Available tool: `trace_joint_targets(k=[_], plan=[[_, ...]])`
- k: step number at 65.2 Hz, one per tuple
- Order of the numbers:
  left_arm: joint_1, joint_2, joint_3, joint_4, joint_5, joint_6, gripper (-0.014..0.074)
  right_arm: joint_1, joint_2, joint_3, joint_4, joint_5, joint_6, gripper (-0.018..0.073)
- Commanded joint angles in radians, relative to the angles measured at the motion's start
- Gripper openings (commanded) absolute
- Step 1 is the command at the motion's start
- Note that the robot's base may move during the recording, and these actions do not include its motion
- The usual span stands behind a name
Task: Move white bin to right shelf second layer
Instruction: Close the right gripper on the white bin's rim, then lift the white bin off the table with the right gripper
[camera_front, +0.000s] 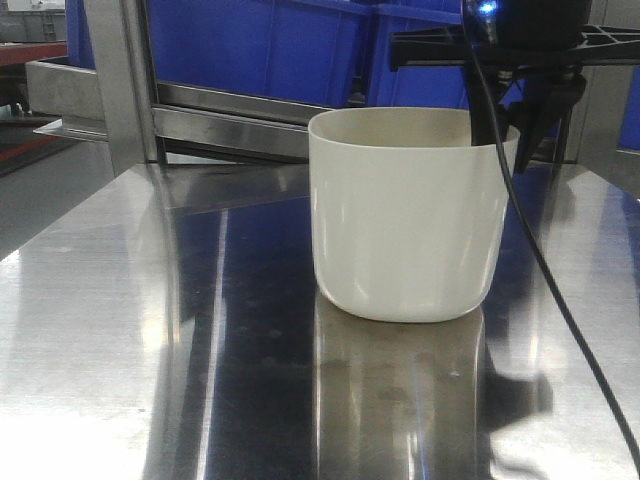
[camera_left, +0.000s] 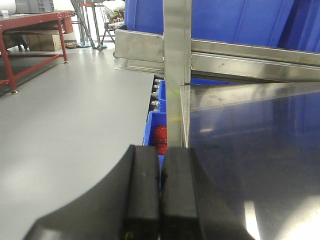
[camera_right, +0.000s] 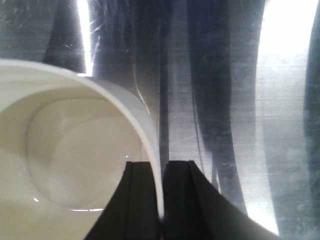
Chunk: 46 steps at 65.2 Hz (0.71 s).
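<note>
Reflecting blue crates (camera_front: 270, 45), steel surface (camera_front: 150, 330) bears white bin (camera_front: 405, 225).

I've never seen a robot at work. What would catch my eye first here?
The white bin stands out first, upright on a mirror-bright steel tabletop in the middle of the front view. The right claw pinches its rim, one finger inside the wall and one outside. Big blue crates fill the background, and the left claw is shut on nothing at the table's edge.
</note>
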<state>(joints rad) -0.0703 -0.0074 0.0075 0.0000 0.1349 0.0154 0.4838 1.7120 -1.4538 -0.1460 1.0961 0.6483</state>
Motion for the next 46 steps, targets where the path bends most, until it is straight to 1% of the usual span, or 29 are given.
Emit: trace_joint_targets(k=[1, 11, 21, 28, 33, 38, 46], plan=[[0.003, -0.018, 0.037, 0.0, -0.087, -0.003, 0.0085, -0.009, -0.043, -0.027, -0.02, -0.022, -0.009, 0.0049], [0.003, -0.018, 0.037, 0.0, -0.087, -0.003, 0.0085, -0.009, -0.051, -0.027, -0.02, -0.021, -0.01, 0.0046], [0.003, -0.018, 0.037, 0.0, -0.087, -0.003, 0.0085, -0.009, -0.113, -0.027, -0.02, -0.015, -0.025, 0.0046], [0.003, -0.018, 0.037, 0.0, -0.087, -0.003, 0.0085, -0.011, -0.166, -0.017, -0.04, -0.022, -0.124, 0.0046], [0.003, -0.018, 0.037, 0.0, -0.087, -0.003, 0.0085, -0.027, -0.207, 0.017, -0.031, -0.058, -0.205, 0.0046], [0.003, -0.018, 0.037, 0.0, -0.087, -0.003, 0.0085, -0.061, -0.253, 0.075, -0.001, -0.109, -0.285, 0.0046], [0.003, -0.018, 0.037, 0.0, -0.087, -0.003, 0.0085, -0.147, -0.34, 0.185, 0.059, -0.198, -0.383, 0.0046]])
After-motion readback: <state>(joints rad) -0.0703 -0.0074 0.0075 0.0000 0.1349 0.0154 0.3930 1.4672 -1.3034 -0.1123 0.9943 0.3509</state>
